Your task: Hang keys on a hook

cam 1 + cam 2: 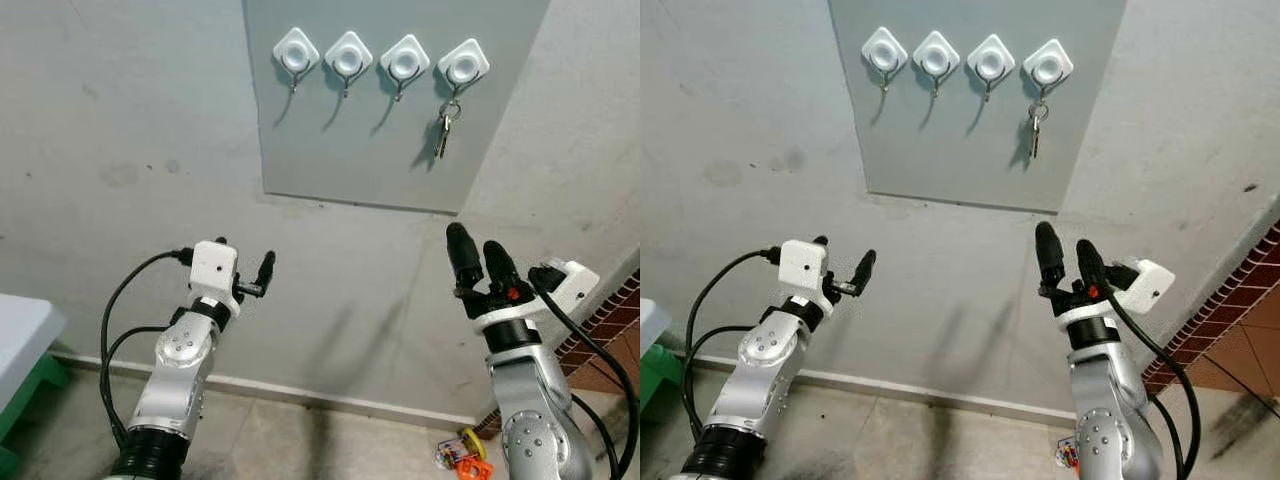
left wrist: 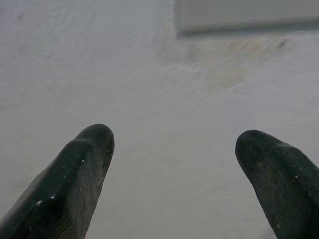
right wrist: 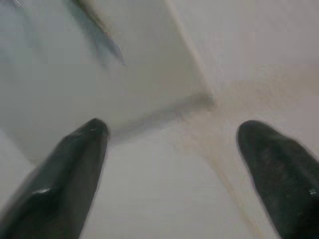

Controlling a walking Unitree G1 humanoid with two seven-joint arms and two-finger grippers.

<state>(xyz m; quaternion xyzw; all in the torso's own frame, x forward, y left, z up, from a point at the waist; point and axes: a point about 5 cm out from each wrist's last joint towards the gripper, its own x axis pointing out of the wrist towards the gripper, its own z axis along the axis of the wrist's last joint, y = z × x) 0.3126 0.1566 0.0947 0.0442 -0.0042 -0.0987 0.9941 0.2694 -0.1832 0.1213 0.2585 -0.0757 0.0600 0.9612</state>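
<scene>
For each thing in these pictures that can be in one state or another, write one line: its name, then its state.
Keys: hanging from the rightmost hook.
Other three hooks: bare.
Left tool: open, holding nothing, raised before the wall.
Right tool: open, holding nothing, raised below the keys.
Grey board: fixed flat on the wall.

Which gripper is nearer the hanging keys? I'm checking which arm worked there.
Right. The right gripper sits just below the keys, open. The left gripper is far off to their lower left.

White hooks (image 1: 404,60), grey board (image 1: 330,150)
</scene>
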